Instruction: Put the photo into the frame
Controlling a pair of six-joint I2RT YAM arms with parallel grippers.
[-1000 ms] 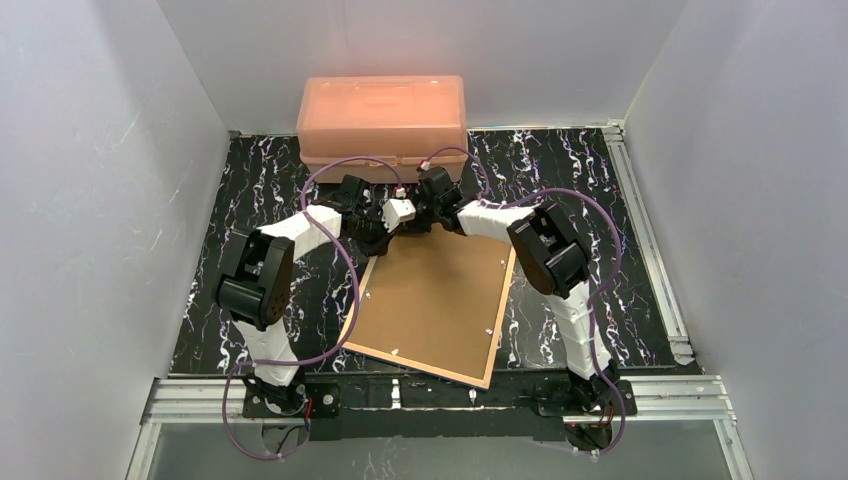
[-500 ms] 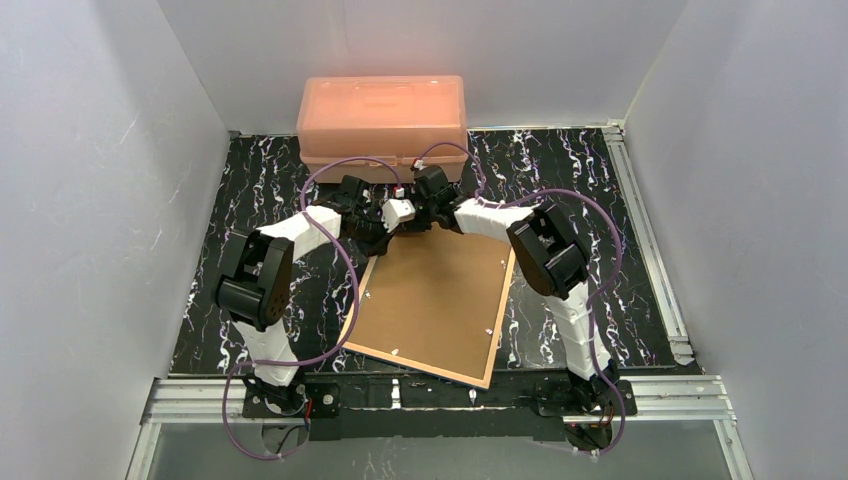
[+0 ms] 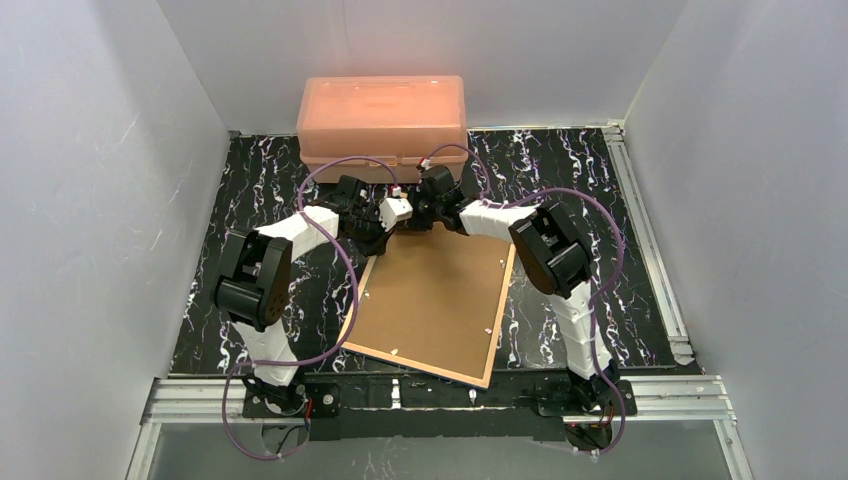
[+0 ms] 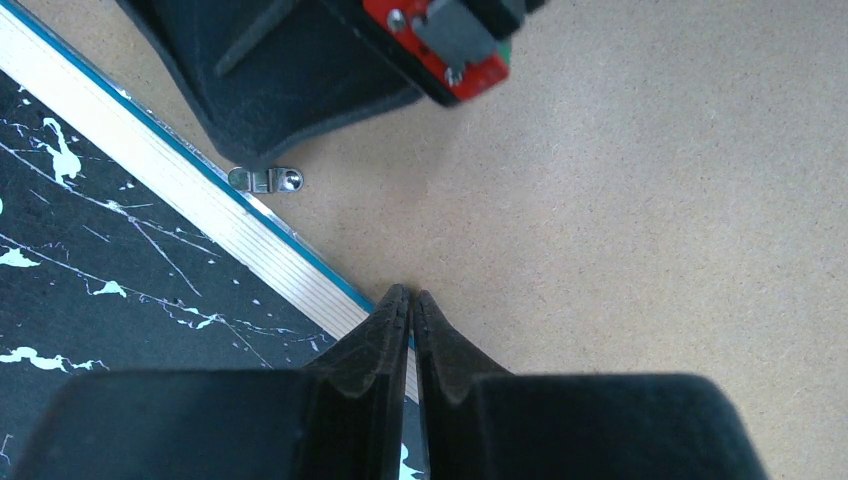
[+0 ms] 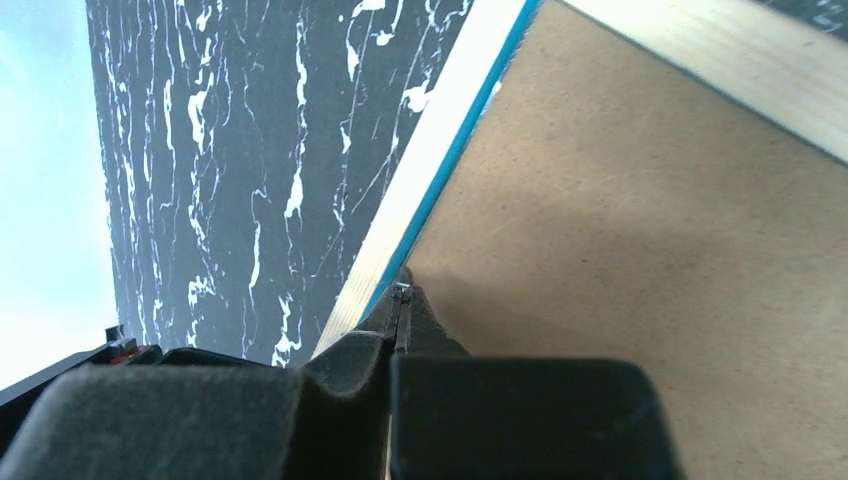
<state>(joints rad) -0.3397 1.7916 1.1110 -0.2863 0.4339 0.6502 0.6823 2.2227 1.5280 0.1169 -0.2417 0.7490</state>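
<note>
We see the frame (image 3: 430,300) backing-up at centre, long axis top to bottom. Left gripper (image 4: 411,300) and right gripper (image 5: 402,300) are both pinched together at its left rim, and a metal clip (image 4: 265,179) sits just upper left of the left tips. The photo is out of sight.

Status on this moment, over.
Left hand shut, right hand shut, both at left edge of face-down blue-edged wooden picture frame. Photo not in view. No obstruction seen.
</note>
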